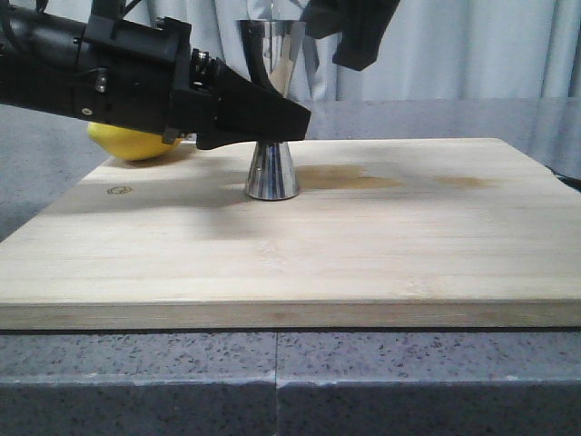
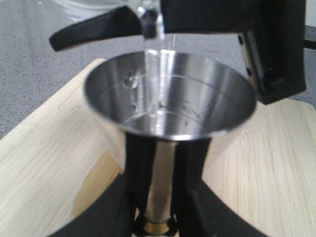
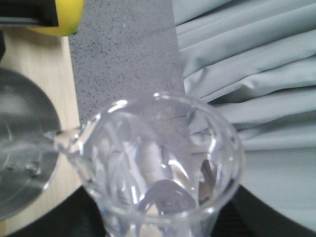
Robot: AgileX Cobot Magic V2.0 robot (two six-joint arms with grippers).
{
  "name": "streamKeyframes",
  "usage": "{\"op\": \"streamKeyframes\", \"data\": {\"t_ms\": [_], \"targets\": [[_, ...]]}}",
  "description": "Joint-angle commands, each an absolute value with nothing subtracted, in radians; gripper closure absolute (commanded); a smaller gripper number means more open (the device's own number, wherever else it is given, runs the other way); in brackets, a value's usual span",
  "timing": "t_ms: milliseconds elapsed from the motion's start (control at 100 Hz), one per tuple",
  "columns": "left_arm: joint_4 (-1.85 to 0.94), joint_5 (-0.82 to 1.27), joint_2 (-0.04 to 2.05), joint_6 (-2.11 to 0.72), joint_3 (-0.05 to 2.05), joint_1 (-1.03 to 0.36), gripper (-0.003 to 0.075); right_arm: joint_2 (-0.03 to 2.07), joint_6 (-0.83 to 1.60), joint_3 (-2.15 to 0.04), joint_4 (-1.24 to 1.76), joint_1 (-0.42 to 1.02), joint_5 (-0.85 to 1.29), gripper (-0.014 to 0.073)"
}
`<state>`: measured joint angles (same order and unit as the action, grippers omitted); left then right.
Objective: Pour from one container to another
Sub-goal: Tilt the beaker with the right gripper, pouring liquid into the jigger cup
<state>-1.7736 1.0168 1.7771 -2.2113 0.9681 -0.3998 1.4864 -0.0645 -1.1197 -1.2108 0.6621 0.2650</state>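
Note:
The steel jigger [image 1: 271, 168] stands upright on the wooden board [image 1: 381, 245]. My left gripper [image 1: 289, 118] is shut on its narrow waist, and the gold band [image 2: 158, 227] shows low between the black fingers [image 2: 195, 163]. In the right wrist view the clear glass beaker [image 3: 158, 163] is tilted with its lip [image 3: 61, 137] over the jigger's cup [image 3: 19, 148]. A thin stream of clear liquid [image 2: 153, 69] falls into the cup [image 2: 197, 94], which holds a shallow pool. My right gripper [image 3: 163, 219] is shut on the beaker, above the jigger in the front view [image 1: 359, 36].
A yellow lemon [image 1: 136, 141] lies on the board's far left corner, behind the left arm. The board has darker damp stains [image 1: 349, 177] right of the jigger. A grey speckled counter [image 1: 272, 381] surrounds the board and a pale curtain [image 3: 247, 74] hangs behind.

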Motion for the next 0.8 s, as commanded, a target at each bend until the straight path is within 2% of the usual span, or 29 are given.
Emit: {"op": "streamKeyframes", "data": {"t_ms": [0, 790], "targets": [[-1.851, 1.077, 1.74, -2.21, 0.994, -0.405, 0.0598, 1.452, -0.061, -1.157, -1.261, 0.664, 0.252, 0.0327], [-1.851, 1.077, 1.74, -2.21, 0.994, -0.405, 0.0598, 1.452, -0.061, -1.157, -1.348, 0.664, 0.252, 0.0327]]}}
